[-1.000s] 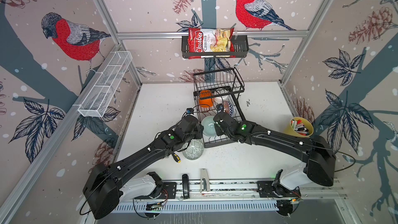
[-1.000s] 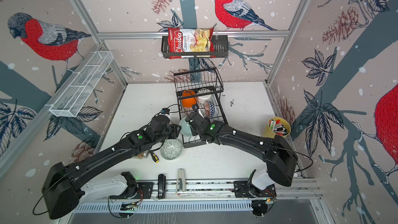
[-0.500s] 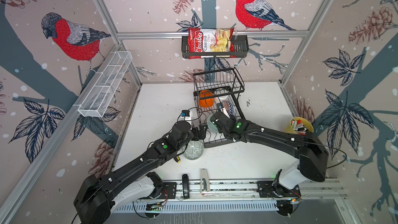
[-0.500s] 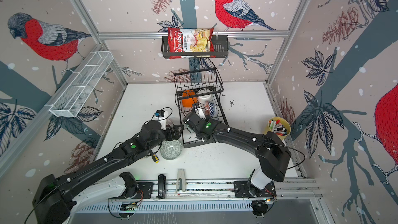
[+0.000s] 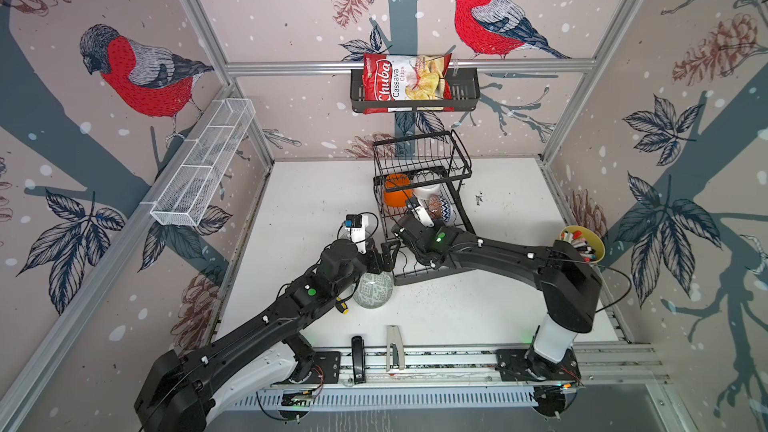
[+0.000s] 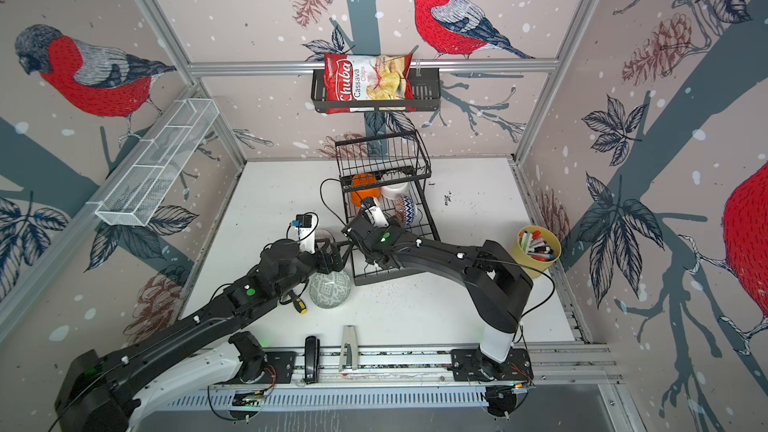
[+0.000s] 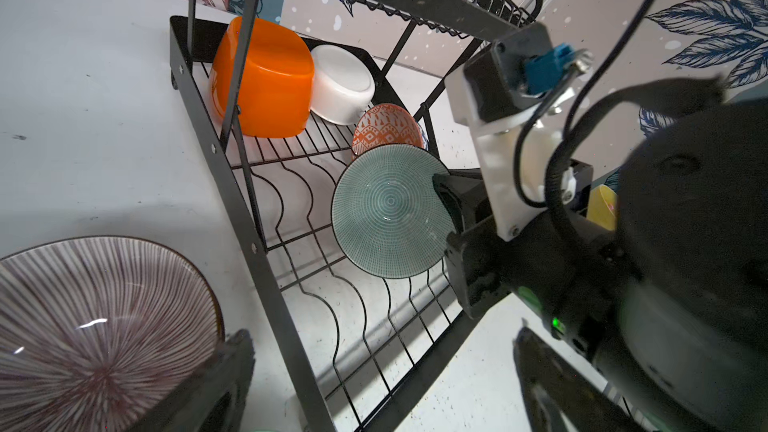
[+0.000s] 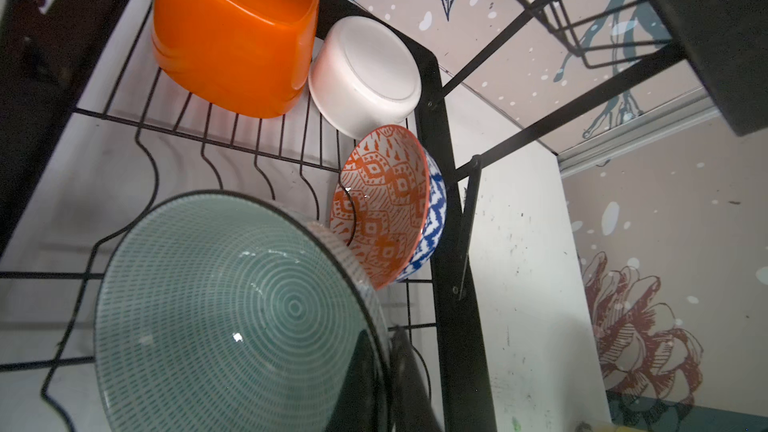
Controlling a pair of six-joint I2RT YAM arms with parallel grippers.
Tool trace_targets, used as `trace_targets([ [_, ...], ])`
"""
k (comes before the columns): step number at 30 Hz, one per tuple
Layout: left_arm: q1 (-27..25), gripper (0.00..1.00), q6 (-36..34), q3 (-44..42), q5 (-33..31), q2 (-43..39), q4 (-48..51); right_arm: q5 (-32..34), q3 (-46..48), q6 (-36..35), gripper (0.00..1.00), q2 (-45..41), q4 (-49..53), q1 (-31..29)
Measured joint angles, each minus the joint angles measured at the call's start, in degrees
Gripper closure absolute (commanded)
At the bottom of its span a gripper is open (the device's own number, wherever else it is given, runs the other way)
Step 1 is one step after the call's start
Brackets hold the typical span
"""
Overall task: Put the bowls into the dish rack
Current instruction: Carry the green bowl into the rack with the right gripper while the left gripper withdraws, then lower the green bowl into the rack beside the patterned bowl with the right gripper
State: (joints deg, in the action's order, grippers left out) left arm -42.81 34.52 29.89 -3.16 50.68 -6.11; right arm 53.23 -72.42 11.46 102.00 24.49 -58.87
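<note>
Handover done: the left gripper [image 5: 390,252] has released, fingers wide, beside the dish rack [image 7: 254,243]. The right gripper [image 7: 445,201] alone pinches the green bowl [image 7: 388,209] on edge inside it, eight o'clock from the patterned bowl [image 5: 439,206].

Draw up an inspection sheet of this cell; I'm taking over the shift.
Surface: white table, dark specks by the rack.
Job's things: dish rack holds on its lower tray orange bowl, white bowl, orange-patterned bowl with blue zigzag outside; pale green bowl on edge over it; mauve striped bowl and maze-patterned bowl on the table outside.
Clutter: screwdriver, black stapler, silver tool, yellow cup of markers.
Grippers: left gripper open, empty; right gripper shut on the pale green bowl's rim.
Cables: black cable loops at the right wrist; no snag seen.
Surroundings: chips bag in wall basket; white mesh shelf.
</note>
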Motion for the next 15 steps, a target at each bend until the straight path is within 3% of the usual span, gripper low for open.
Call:
trace_targets([
  [15,1.03,0.04,0.00,-1.49,0.04,-1.79,0.04,8.46,-3.37,-8.90,1.00,7.23,-5.99,0.90],
])
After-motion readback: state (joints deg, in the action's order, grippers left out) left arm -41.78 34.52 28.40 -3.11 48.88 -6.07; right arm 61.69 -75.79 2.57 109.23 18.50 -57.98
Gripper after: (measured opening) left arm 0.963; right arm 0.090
